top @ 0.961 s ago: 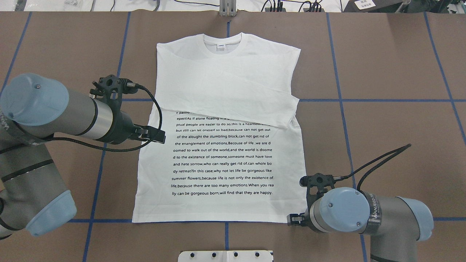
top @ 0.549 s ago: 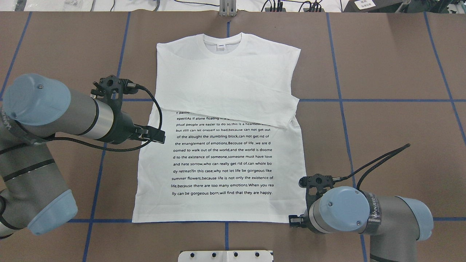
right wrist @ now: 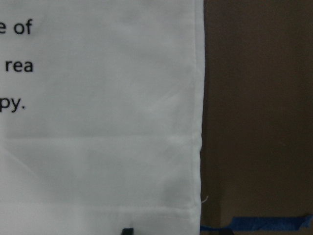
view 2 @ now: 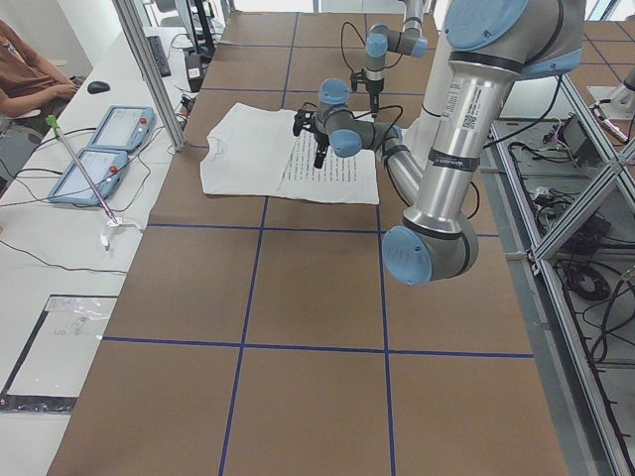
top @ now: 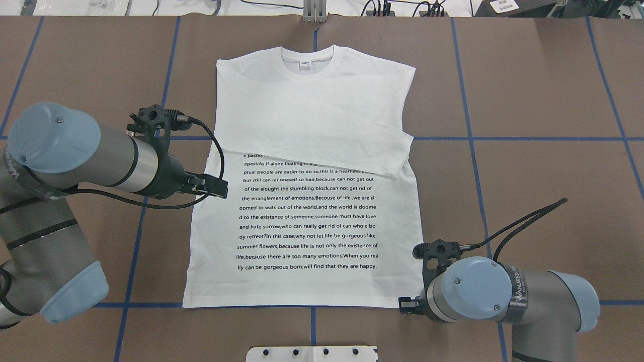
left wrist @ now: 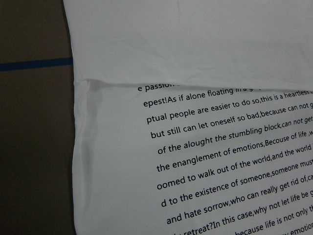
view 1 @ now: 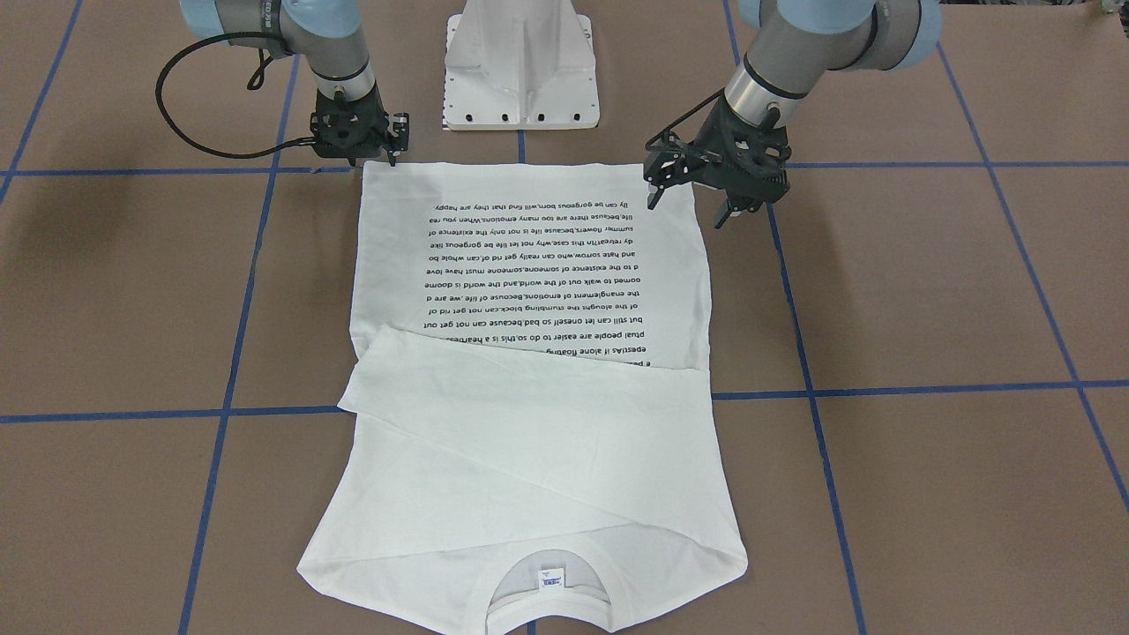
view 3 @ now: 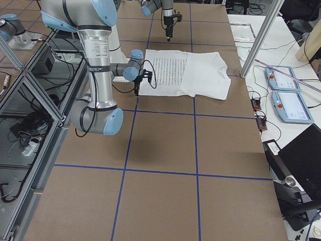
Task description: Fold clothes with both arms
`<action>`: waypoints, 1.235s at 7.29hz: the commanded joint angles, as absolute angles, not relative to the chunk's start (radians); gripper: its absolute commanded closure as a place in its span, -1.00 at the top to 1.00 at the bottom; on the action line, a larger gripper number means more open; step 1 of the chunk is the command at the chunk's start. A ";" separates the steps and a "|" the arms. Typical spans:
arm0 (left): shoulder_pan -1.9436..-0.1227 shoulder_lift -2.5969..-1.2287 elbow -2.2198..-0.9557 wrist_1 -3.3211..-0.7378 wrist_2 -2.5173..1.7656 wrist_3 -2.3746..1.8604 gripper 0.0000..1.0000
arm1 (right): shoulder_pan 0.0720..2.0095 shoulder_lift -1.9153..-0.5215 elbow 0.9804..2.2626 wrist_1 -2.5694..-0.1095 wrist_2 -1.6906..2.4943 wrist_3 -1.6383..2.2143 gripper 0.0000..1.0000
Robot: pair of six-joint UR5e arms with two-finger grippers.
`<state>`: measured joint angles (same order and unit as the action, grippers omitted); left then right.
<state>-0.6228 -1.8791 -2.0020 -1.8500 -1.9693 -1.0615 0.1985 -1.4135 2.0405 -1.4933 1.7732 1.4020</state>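
Shirt (top: 307,100) sleeves are in; hem fold is left. Our left gripper (view 1: 689,212) gapes, edge beneath its fingers; right gripper (view 1: 388,154), corner beside it, we cannot tell.

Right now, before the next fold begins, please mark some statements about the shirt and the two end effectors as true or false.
1. The shirt lies with its printed text facing up. True.
2. The collar lies next to the white pedestal base. False: the collar is at the far end, and the hem is by the base.
3. A folded sleeve covers the top lines of the text. True.
4. The left end effector is shut on the shirt. False: its fingers are apart and hold nothing.
5. The right end effector is over the collar. False: it is at a hem corner.
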 commanded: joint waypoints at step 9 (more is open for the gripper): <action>-0.623 -1.881 -1.996 -1.867 -1.960 -1.062 1.00 | 0.215 -1.416 2.040 -1.494 1.772 1.402 0.21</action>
